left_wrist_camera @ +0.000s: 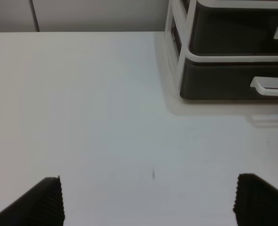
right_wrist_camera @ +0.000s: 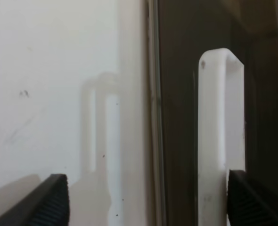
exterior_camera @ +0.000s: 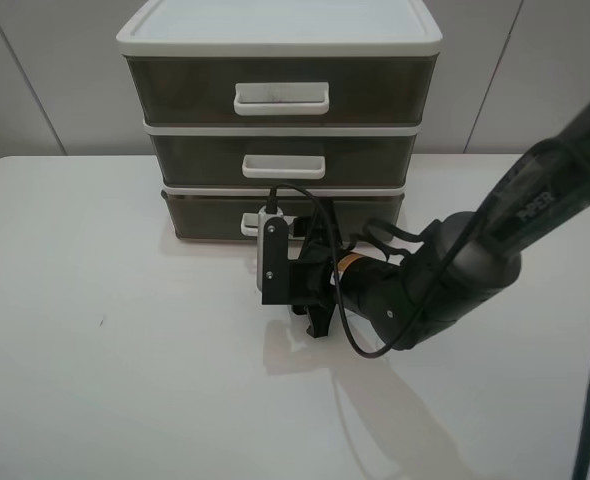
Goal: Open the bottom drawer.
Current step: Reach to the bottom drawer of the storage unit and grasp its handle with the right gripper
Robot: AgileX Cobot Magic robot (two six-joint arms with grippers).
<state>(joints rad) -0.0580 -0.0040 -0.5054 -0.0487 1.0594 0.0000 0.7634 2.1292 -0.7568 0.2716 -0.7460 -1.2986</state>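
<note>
The bottom drawer [exterior_camera: 205, 214] is the lowest smoky-brown tier of the three-drawer unit and sits flush in its frame. Its white loop handle [exterior_camera: 252, 222] is partly hidden behind my right wrist. My right gripper [exterior_camera: 277, 226] is open right at the handle. In the right wrist view the handle [right_wrist_camera: 219, 141] lies between the black fingertips [right_wrist_camera: 52, 200], close to one of them, in front of the dark drawer front [right_wrist_camera: 176, 94]; my right gripper [right_wrist_camera: 151, 202] grips nothing. My left gripper [left_wrist_camera: 151, 202] is open and empty over the bare table, away from the bottom drawer [left_wrist_camera: 219, 80].
The middle drawer [exterior_camera: 195, 155] and the taller top drawer [exterior_camera: 175, 90] are shut above it. The unit stands at the back of the white table [exterior_camera: 95, 330], against a wall. My right arm [exterior_camera: 445, 280] and its cable cross the table's right half.
</note>
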